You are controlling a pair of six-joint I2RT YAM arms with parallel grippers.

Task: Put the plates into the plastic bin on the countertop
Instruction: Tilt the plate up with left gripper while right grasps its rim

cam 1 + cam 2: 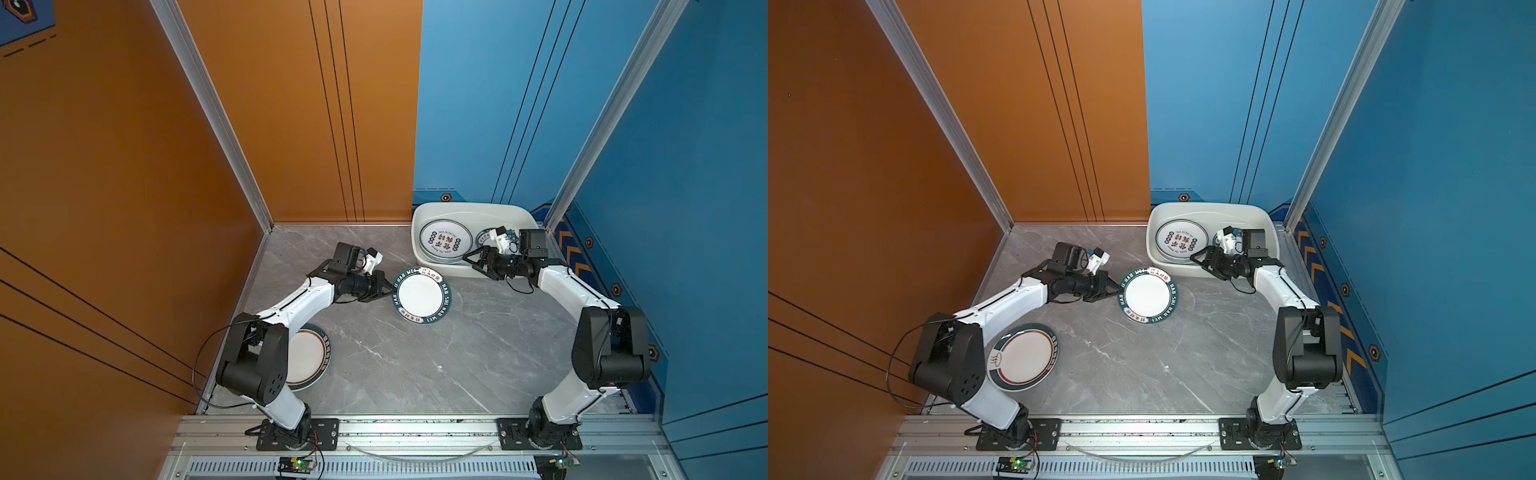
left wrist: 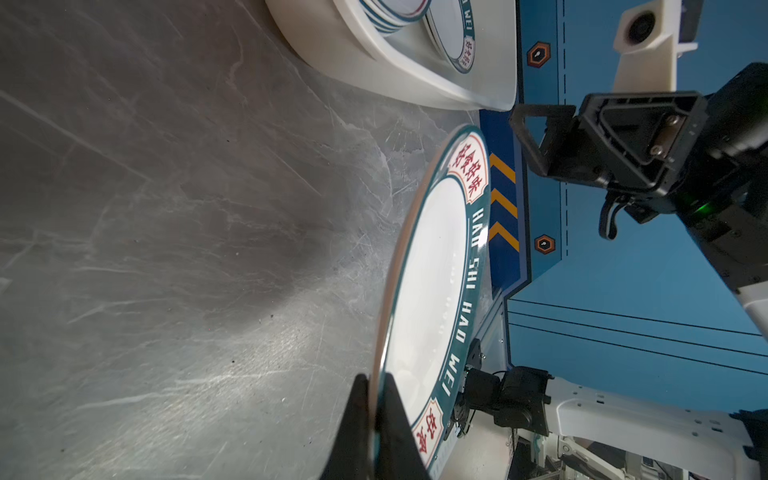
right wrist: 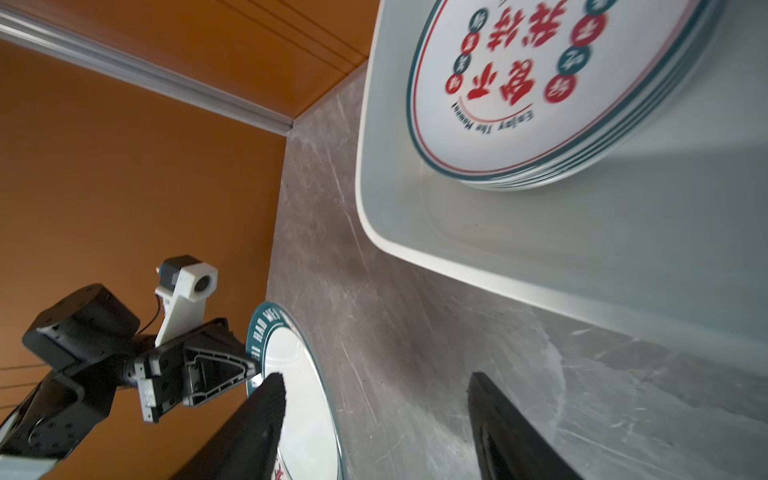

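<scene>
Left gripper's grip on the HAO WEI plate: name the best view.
Left wrist view: left gripper pinches the HAO WEI plate at its rim, close up. Both top views show it small; right wrist view, partly blocked.

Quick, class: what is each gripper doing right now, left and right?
Left gripper: shut on the green-rimmed plate, at its rim.
Right gripper: open, holding nothing.

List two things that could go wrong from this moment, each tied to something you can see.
1. The left hand pinches the green-rimmed plate only at its rim, so the plate may tip or slip out on the way.
2. The right hand hangs open by the near wall of the plastic bin, roughly between that plate and the bin, so the two arms could collide.
</scene>
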